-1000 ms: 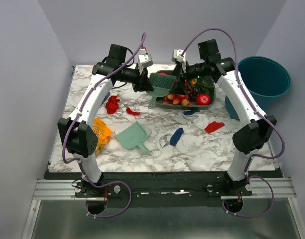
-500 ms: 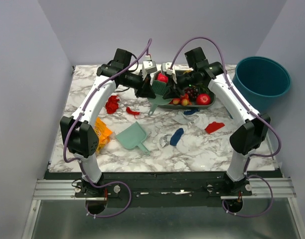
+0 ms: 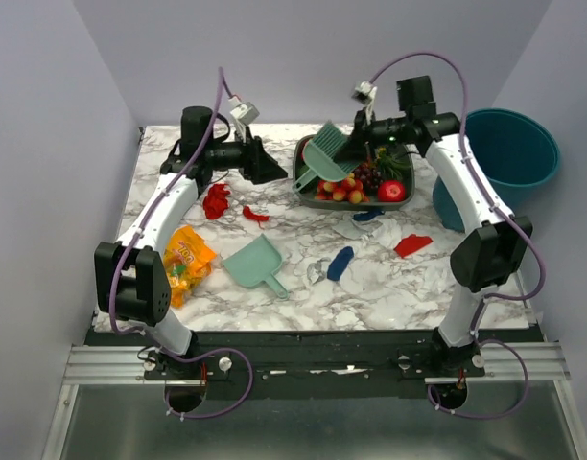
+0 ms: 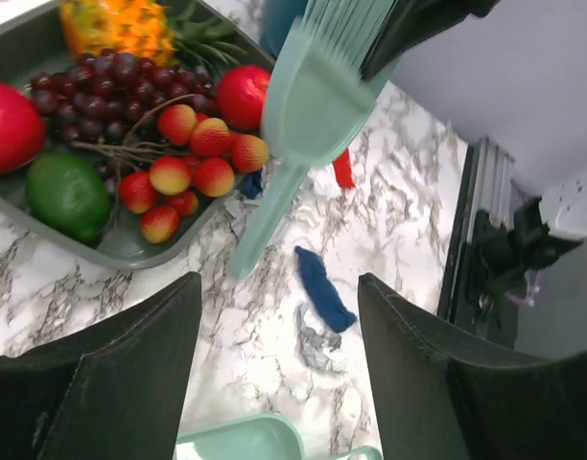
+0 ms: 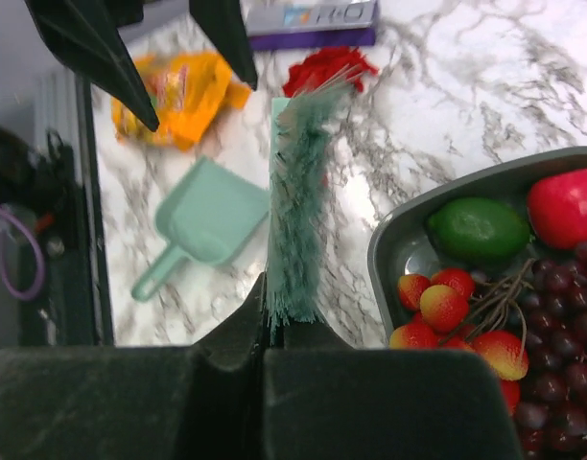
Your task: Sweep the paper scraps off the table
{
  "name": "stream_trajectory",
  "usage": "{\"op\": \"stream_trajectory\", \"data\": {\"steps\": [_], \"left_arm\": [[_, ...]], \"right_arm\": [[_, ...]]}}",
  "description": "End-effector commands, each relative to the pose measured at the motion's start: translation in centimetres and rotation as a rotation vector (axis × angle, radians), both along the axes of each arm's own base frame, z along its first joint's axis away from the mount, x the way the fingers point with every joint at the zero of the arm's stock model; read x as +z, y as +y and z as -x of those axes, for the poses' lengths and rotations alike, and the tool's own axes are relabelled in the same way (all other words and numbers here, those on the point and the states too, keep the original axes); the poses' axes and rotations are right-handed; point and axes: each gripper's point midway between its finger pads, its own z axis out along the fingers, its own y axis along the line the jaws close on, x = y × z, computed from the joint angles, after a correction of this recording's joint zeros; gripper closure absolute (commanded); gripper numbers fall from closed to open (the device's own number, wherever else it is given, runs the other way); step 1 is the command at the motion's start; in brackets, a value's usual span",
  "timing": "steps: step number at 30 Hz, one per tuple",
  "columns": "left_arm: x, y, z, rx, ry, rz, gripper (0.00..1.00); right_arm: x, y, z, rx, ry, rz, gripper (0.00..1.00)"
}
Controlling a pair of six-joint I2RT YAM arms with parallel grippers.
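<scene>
Right jaws are clamped tight on the bristle end of the teal brush (image 3: 324, 159), holding it up over the left side of the fruit tray (image 3: 311, 200), handle hanging down toward the counter (image 3: 389, 297). Left jaws are spread wide with nothing between them, hovering over the back left of the counter, apart from the brush. The paper scraps (image 3: 340, 262) are scattered across the counter: a red clump (image 3: 215, 201) and a small red strip (image 3: 255, 215) left of the tray, a red piece (image 3: 411, 245) out on the right, a dark blue one (image 4: 322, 287) mid-counter with a greyish crumple (image 3: 316, 271) just beside it, and a blue-and-white bit (image 3: 367, 216) right in front of the tray. The dustpan (image 3: 255, 264) lies flat near the middle, apart from the scraps. An orange snack bag (image 3: 183, 264) sits on the left and a teal bin (image 3: 509, 144) stands off the right edge
</scene>
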Motion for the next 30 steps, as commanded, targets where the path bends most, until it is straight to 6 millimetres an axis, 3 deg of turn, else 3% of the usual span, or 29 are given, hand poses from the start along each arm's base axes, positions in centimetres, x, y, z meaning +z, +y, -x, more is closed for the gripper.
{"op": "stream_trajectory", "data": {"steps": [1,2,3,5,9,12,16,22,30], "left_arm": [[5.0,1.2,-2.1,0.118,0.025,0.278,0.27],[5.3,1.5,-2.1,0.145,0.12,0.334,0.27],[5.5,1.6,-2.6,0.162,0.099,0.369,0.27],[5.0,1.4,-3.2,0.187,0.146,0.396,0.27],[5.3,-0.2,-3.1,0.154,0.157,0.413,0.27],[5.5,-1.1,-2.9,0.115,0.149,0.398,0.27],[4.1,-0.7,-4.0,0.158,0.197,0.398,0.28],[3.7,-0.9,-4.2,0.133,0.218,0.43,0.29],[4.8,-2.7,-2.8,-0.014,0.221,0.464,0.33]], "right_arm": [[4.5,-1.5,-1.4,-0.101,0.281,-0.253,0.99],[4.5,-2.0,-2.2,-0.111,0.284,-0.29,0.99],[4.7,-2.0,-2.0,-0.128,0.388,-0.32,0.99],[4.6,-2.0,-1.9,-0.101,0.429,-0.354,0.99],[4.7,-1.8,-1.8,-0.125,0.521,-0.375,0.99],[4.9,-1.8,-1.7,-0.099,0.54,-0.377,0.99],[5.7,-1.8,-1.3,-0.077,0.535,-0.384,1.0],[5.6,-1.8,-0.7,-0.081,0.553,-0.384,0.99],[6.8,-1.4,-3.4,-0.122,0.498,-0.399,0.99]]}}
